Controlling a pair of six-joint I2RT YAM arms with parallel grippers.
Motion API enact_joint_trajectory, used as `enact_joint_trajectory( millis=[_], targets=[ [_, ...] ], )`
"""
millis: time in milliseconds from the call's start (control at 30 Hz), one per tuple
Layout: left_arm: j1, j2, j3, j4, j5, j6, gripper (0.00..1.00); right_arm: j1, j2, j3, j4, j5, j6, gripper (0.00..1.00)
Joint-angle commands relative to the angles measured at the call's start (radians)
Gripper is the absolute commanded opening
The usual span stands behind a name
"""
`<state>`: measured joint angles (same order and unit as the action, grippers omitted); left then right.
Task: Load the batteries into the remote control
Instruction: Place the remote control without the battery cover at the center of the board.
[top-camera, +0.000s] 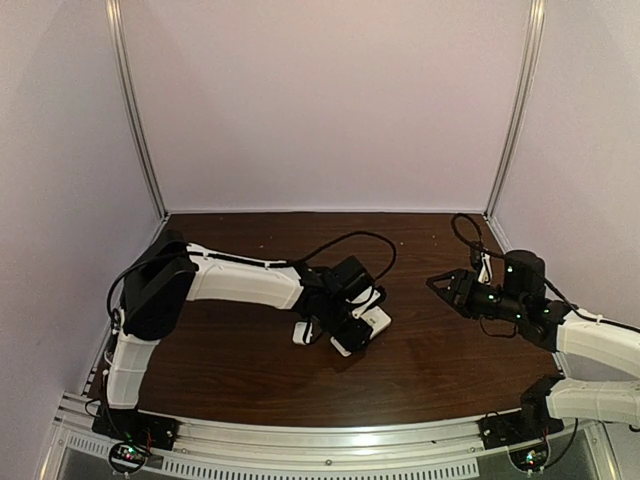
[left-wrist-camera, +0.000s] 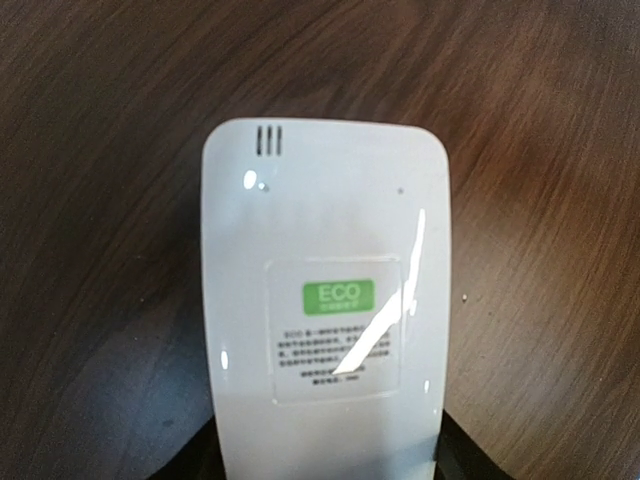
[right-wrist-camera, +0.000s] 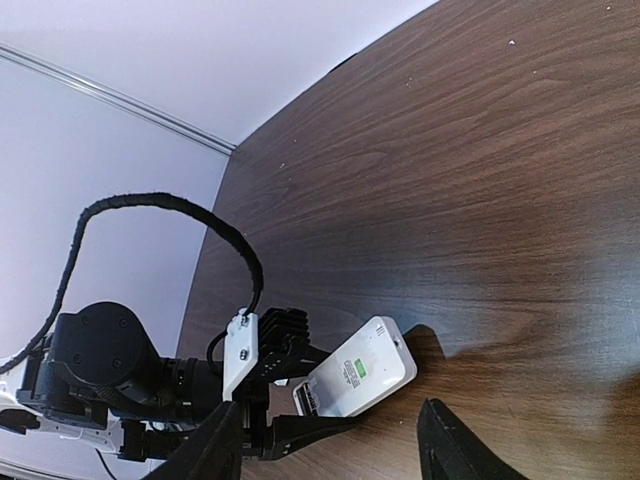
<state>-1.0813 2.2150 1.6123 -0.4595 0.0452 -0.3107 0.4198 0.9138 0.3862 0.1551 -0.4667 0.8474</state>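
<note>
Remote control (left-wrist-camera: 325, 330) lies back-up, its green ECO label (left-wrist-camera: 338, 295) showing. Its near end is between the open jaws of the left pincer (top-camera: 348, 322), over the middle of the dark wooden bench (top-camera: 250, 370). The right pincer (right-wrist-camera: 330, 455) hovers well apart to the right, jaws spread and empty.

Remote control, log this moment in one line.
left pincer: open around remote control, label side visible | right pincer: open, apart | batteries: not in view
</note>
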Motion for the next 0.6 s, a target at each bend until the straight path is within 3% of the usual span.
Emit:
enact_joint_trajectory(
  millis=[0, 400, 567],
  targets=[
    [-0.017, 0.019, -0.011, -0.124, 0.008, 0.005, 0.61, -0.01, -0.017, -0.003, -0.023, -0.009, -0.019, 0.61],
    [-0.02, -0.014, -0.072, -0.138, -0.021, 0.017, 0.75, -0.014, -0.019, 0.002, -0.029, -0.016, -0.026, 0.61],
    [-0.017, -0.088, -0.067, -0.11, -0.026, 0.047, 0.88, -0.015, -0.011, 0.021, -0.045, -0.025, -0.045, 0.61]
  ],
)
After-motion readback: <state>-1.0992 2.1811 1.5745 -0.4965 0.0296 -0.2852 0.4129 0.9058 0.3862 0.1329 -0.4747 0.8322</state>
